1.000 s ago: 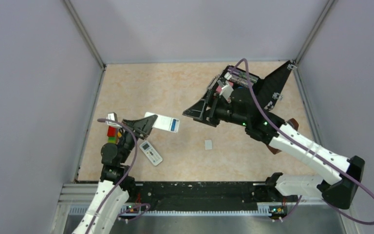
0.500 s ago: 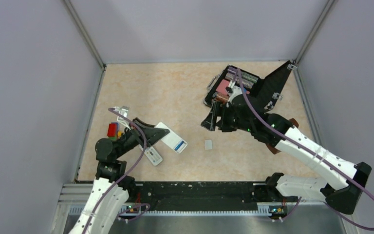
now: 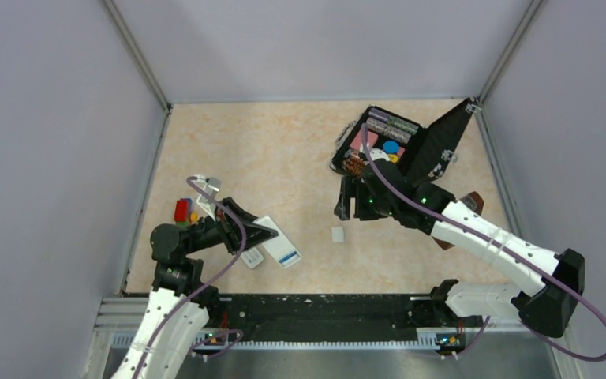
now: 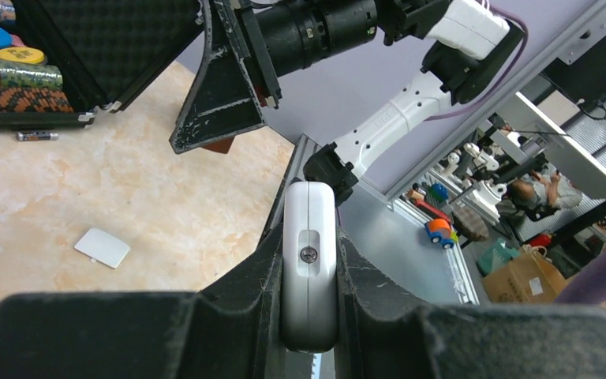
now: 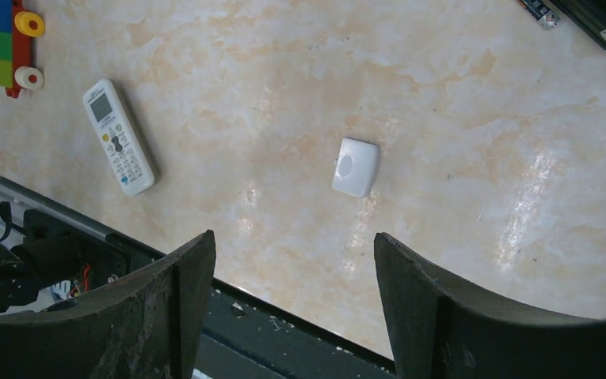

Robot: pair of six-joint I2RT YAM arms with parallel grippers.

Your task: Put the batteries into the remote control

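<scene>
My left gripper (image 3: pixel 257 234) is shut on a slim white remote control (image 3: pixel 278 242), edge-on between the jaws in the left wrist view (image 4: pixel 309 268). It shows a plain white side with a blue patch at its far end. My right gripper (image 3: pixel 348 207) is open and empty above the table, as the right wrist view (image 5: pixel 292 245) shows. A small white battery cover (image 3: pixel 337 234) lies just below it, also in the right wrist view (image 5: pixel 356 166). One small dark battery (image 4: pixel 36 136) lies on the table in front of the case, also in the right wrist view (image 5: pixel 538 9).
A black open case (image 3: pixel 434 142) of poker chips, with a round blue chip (image 3: pixel 390 146), stands at the back right. A white-faced remote with a display (image 5: pixel 118 136) lies near toy bricks (image 5: pixel 0 39) at the left, partly under the held remote.
My left gripper has carried the remote down toward the near edge and turned it. My right gripper has come down and to the right to a spot near the cover.
</scene>
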